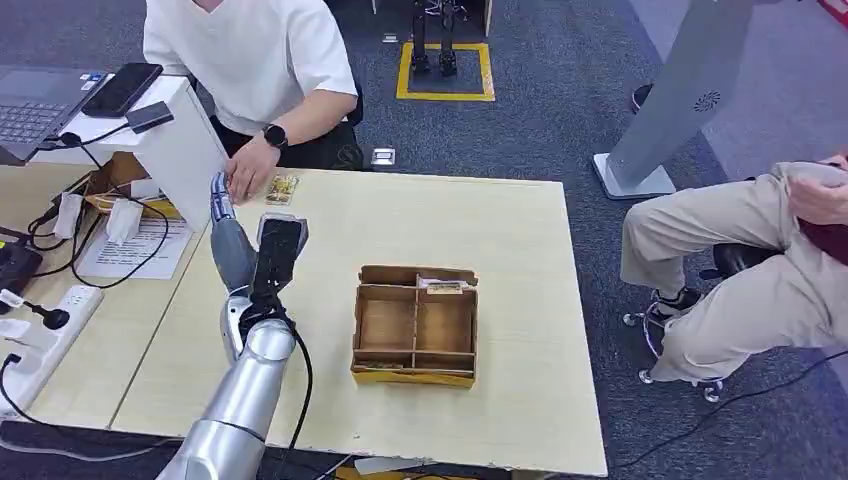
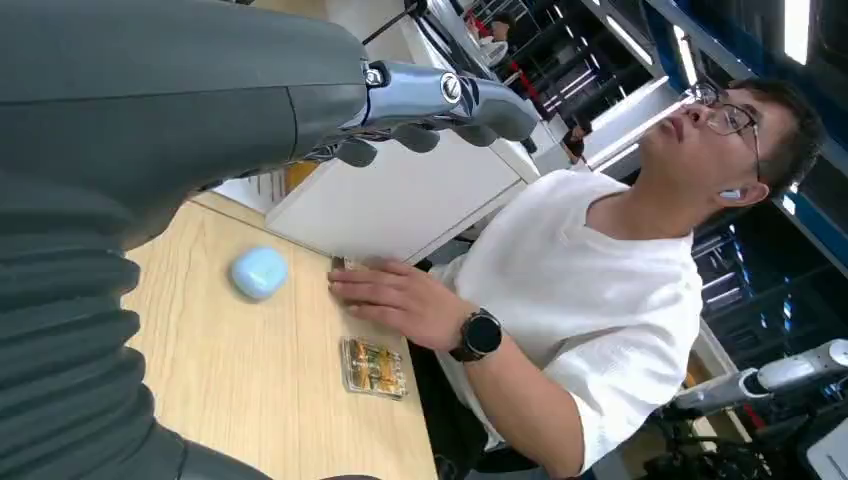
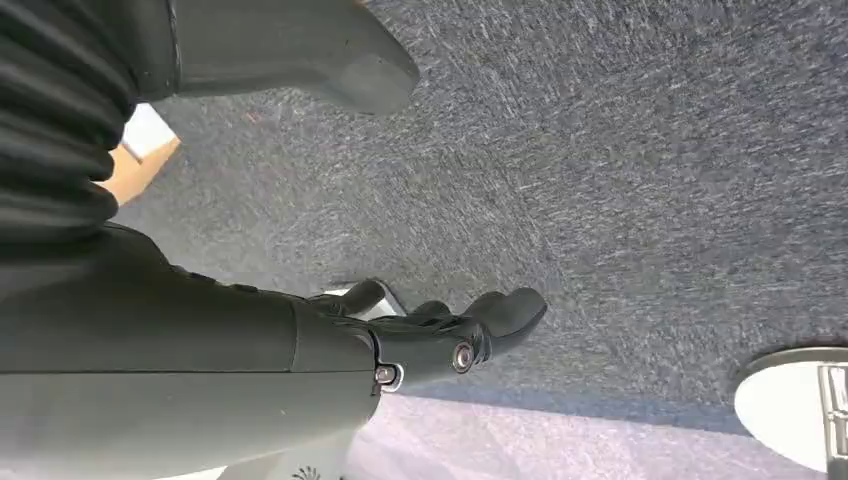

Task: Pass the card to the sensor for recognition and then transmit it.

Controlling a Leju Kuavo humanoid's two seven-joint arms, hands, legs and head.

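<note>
Fingers (image 2: pixel 440 110) of the left hand (image 1: pixel 222 215) stretch out nearly straight and a little apart, holding nothing; in the head view this hand stands at the upper left of the table (image 1: pixel 520 260), raised on its silver arm (image 1: pixel 245 390), with its fingertips close to the white sloped stand (image 1: pixel 185 150) and just beside the person's hand (image 1: pixel 250 172). Over on the other side, the right hand (image 3: pixel 420 335) hangs above grey carpet (image 3: pixel 650 180) in its wrist view, its dark fingers (image 3: pixel 505 312) loosely curved and apart with nothing between them. Left of centre near the top of the head view, the card (image 1: pixel 282 188), a small clear sleeve with a yellowish print, lies flat on the table just beside the person's hand, apart from the robot's fingers; the left wrist view shows the same card at lower centre, near the person's wrist with its black watch (image 2: pixel 478 334). That person, in a white shirt (image 1: pixel 250 50), sits at the far edge of the table with the hand resting palm down on the wood. A small pale blue rounded object (image 2: pixel 259 272) sits on the table near the stand in the left wrist view. A cardboard box (image 1: pixel 415 325) with dividers stands at the middle of the table. At the right edge of the head view a second person in beige trousers (image 1: pixel 740 260) sits on a stool, well apart from the table.
</note>
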